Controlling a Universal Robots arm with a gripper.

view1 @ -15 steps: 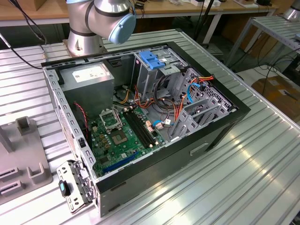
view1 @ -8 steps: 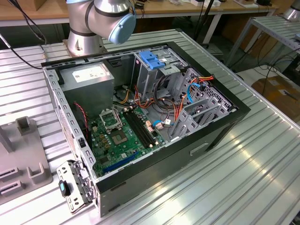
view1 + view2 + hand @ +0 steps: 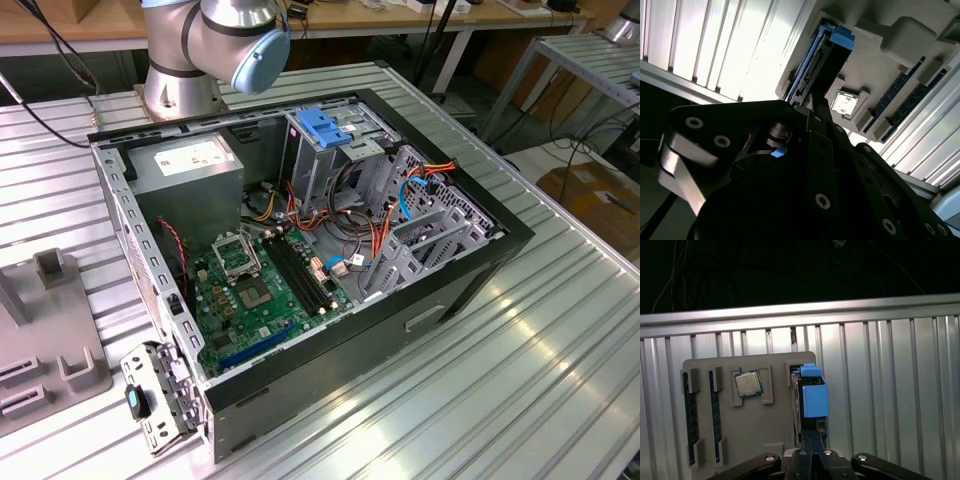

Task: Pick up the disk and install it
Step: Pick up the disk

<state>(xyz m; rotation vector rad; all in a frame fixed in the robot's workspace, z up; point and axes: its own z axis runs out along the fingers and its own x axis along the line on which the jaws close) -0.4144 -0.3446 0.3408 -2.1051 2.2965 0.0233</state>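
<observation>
Pick-up step: I hang over the disk, on edge in the grey tray at the case's 8 o'clock in the exterior view; jaws shut, holding nothing; grasping calls for alignment with its rails.

A ribbed, silvery metal table catches bright glare from the light, with a wooden workbench along the back, a second slatted metal table at the exterior view's right, and a cardboard box on the pale floor beside it.
</observation>
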